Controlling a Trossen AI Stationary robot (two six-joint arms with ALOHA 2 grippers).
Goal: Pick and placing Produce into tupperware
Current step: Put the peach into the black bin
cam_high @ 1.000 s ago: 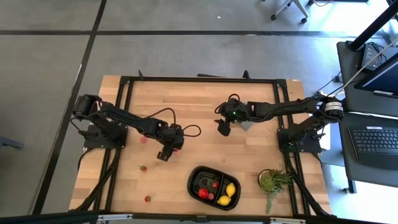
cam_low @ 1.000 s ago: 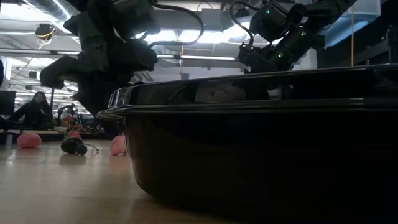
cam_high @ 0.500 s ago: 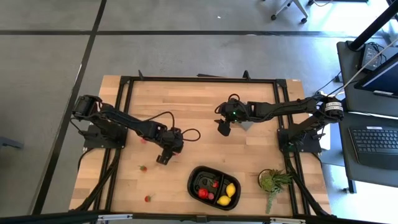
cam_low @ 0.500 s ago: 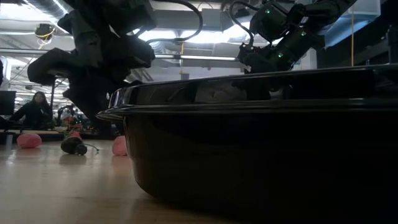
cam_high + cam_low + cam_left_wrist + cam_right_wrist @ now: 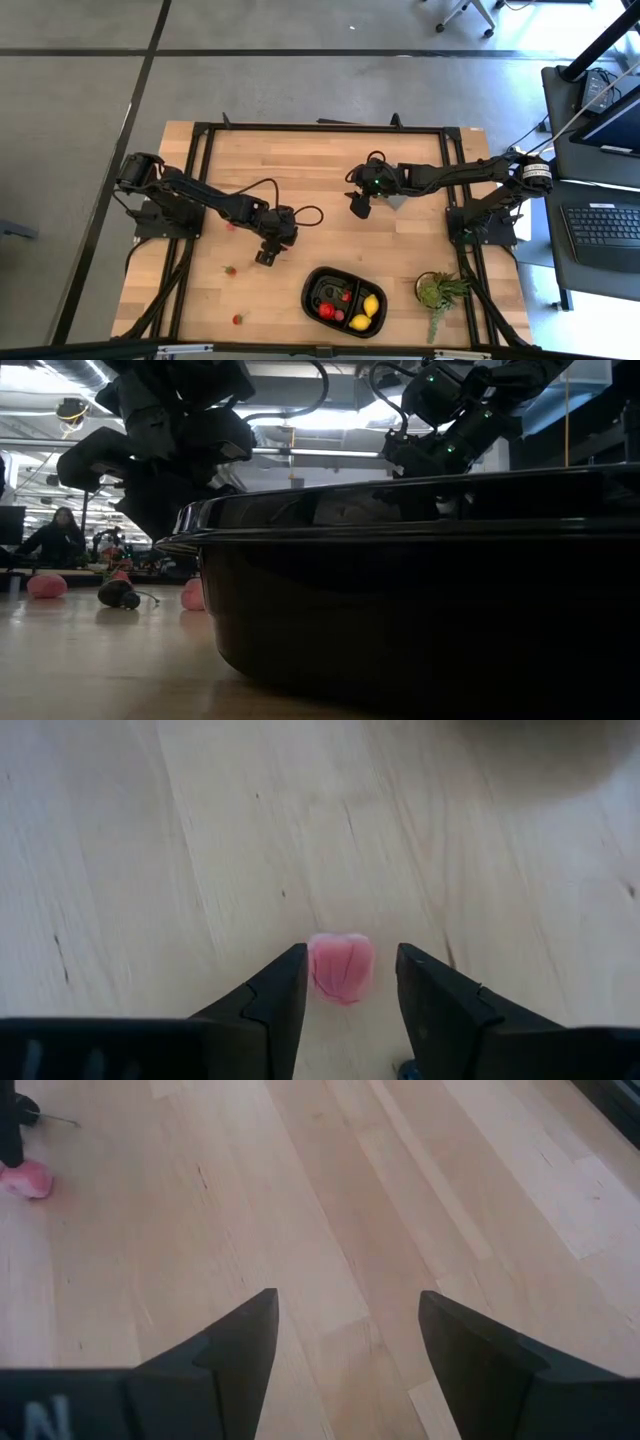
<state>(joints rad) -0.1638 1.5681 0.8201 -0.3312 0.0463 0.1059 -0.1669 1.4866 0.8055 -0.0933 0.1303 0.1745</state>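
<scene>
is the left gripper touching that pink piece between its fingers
Cannot tell. In the left wrist view the pink piece sits between the left gripper fingers, one edge close, a clear gap to the right-hand finger, no clear contact.
</scene>
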